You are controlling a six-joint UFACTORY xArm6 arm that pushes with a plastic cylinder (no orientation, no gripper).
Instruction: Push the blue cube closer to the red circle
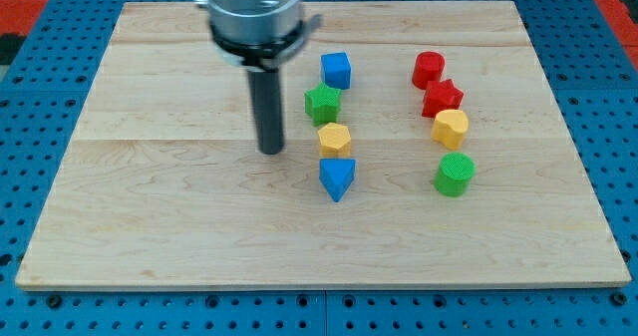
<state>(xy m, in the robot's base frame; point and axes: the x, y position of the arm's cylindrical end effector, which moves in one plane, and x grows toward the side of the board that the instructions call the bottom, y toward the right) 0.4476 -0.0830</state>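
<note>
Approach step. My tip, a bare rod end effector holding nothing, sits left of the blue cube; red circle lies right. Next: get behind the cube's left face, push rightward.

Wooden board over blue pegboard

My tip points straight down, rod upright.

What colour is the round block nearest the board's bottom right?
Green: the green cylinder, shown in the camera view.
</note>
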